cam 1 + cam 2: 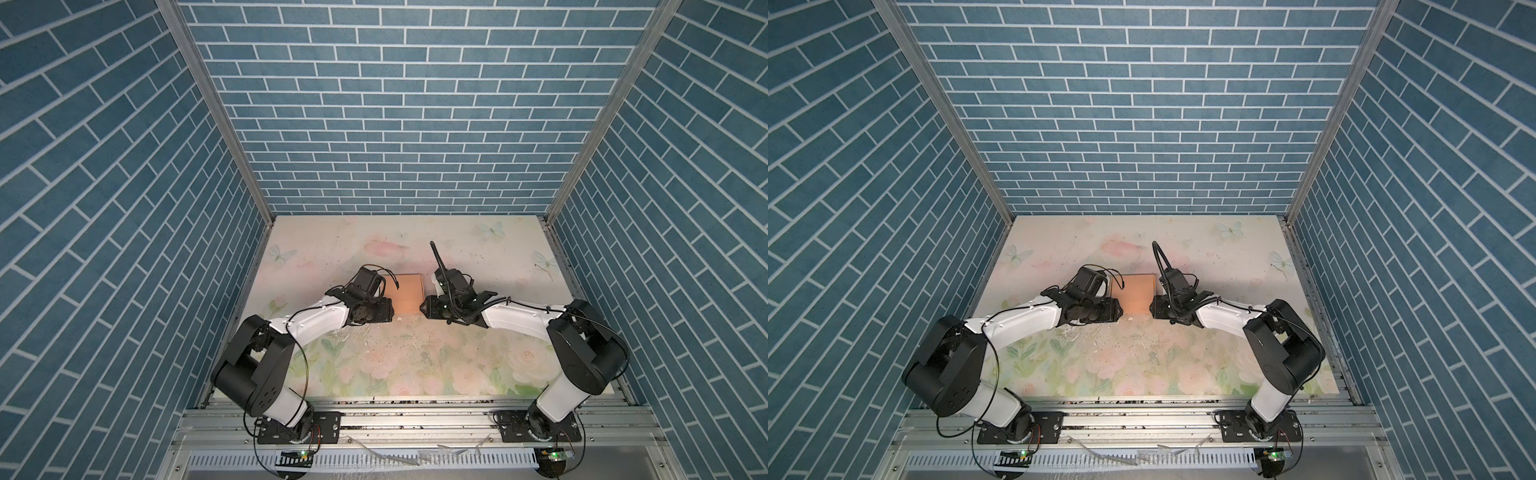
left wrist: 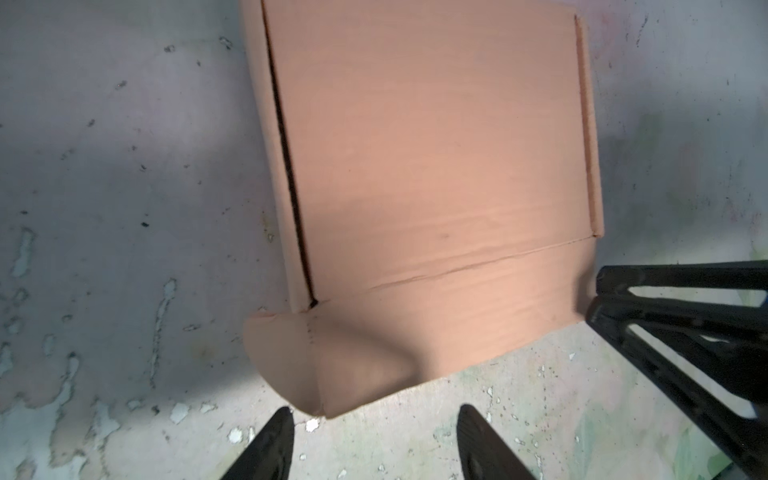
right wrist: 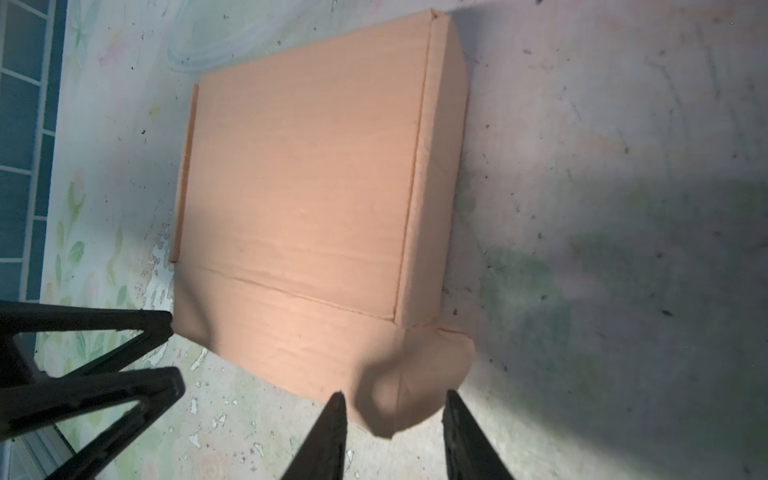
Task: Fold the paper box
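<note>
The paper box (image 1: 405,296) (image 1: 1134,296), peach-tan cardboard, lies flat on the table between both arms. In the left wrist view the box (image 2: 436,158) has its lid down and a front flap bent out toward me, with a rounded ear tab (image 2: 299,365) at one corner. My left gripper (image 2: 374,409) (image 1: 390,316) is open just short of that tab, holding nothing. In the right wrist view the box (image 3: 303,187) shows the other ear tab (image 3: 415,386). My right gripper (image 3: 395,394) (image 1: 424,309) is open, its fingers on either side of this tab.
The floral table mat (image 1: 415,357) is scuffed, with white flakes near the box. Blue brick walls (image 1: 124,249) close in the sides and back. A metal rail (image 1: 415,415) with both arm bases runs along the front.
</note>
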Controlling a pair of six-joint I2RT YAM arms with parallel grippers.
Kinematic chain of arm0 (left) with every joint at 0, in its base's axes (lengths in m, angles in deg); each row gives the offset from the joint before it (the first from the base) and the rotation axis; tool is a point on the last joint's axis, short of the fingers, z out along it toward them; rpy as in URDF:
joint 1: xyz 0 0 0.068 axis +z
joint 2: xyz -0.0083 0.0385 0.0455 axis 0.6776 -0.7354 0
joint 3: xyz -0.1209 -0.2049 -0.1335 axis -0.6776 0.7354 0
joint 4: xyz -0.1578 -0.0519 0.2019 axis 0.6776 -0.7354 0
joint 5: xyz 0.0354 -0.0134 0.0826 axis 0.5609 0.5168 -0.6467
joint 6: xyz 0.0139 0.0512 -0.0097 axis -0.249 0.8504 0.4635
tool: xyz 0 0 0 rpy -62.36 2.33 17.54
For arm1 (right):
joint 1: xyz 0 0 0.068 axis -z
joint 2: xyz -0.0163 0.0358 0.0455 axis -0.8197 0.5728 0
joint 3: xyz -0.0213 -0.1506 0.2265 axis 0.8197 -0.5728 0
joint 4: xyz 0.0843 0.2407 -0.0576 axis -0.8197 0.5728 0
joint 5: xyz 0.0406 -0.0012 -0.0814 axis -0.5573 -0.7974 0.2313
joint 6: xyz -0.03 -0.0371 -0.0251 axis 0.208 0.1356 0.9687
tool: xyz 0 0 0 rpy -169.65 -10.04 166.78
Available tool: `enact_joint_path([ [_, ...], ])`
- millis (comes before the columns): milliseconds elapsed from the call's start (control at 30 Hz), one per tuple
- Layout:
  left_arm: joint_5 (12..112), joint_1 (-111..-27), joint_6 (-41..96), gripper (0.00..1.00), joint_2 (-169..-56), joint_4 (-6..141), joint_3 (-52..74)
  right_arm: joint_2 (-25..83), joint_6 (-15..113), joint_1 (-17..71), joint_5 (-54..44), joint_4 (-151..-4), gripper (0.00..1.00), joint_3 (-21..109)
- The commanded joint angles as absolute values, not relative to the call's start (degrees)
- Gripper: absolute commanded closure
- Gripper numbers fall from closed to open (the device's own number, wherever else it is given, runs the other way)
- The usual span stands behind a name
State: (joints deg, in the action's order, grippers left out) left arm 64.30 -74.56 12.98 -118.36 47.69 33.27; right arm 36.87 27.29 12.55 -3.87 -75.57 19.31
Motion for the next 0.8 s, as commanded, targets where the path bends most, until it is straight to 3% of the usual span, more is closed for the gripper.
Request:
enact_joint_path([
  [0, 64.7, -74.4, 13.6, 0.39, -119.9, 48.5, 31.1, 37.9, 24.8, 12.2, -5.0, -77.4, 0.62, 19.8],
  [267, 66.8, -74.5, 12.8, 0.51, -119.7, 49.5, 30.0, 36.4, 23.3, 12.1, -5.9, -77.6, 0.69, 20.4],
  [767, 65.9, -74.5, 13.1, 0.52, -115.5, 44.7, 29.1, 33.4, 24.6, 12.0, -5.9, -70.5, 0.71, 24.0],
])
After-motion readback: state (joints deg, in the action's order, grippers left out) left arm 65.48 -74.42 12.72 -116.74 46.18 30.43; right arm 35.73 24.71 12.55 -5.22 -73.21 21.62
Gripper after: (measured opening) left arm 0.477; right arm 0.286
